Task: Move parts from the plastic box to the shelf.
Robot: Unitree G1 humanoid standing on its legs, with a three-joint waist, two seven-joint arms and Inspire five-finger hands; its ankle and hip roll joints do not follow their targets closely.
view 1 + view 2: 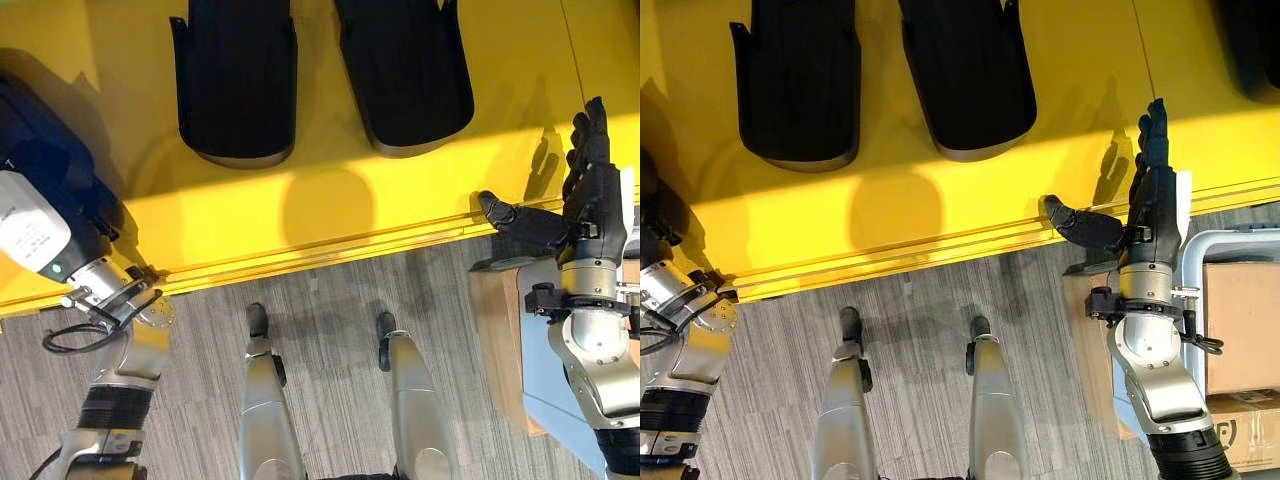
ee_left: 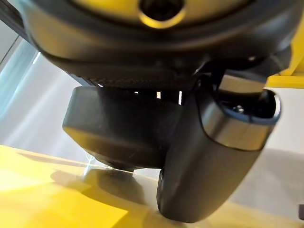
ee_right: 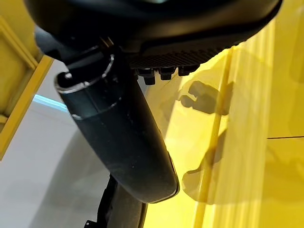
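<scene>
The yellow shelf (image 1: 330, 215) is the largest thing here: a smooth, glossy painted board with a ridged front lip, filling the view from nine to three o'clock. On it, at twelve o'clock, lie two black parts side by side, the left part (image 1: 236, 80) and the right part (image 1: 405, 70). Each is a long moulded shell with a rounded near end, a matt ribbed top and a paler rim along the bottom edge. They look like stiff plastic, probably light for their bulk and not fragile, though the smooth curve could slip; a hold across the side edges seems safest.

At four o'clock stands the pale blue plastic box, with cardboard boxes in and beside it.

The right hand (image 1: 1152, 195) hovers at three o'clock over the shelf's lip, its fingers (image 1: 1152, 130) straight and together, thumb spread wide, holding nothing. The left hand (image 2: 213, 156) is at nine o'clock; whether its fingers are apart I cannot tell.
</scene>
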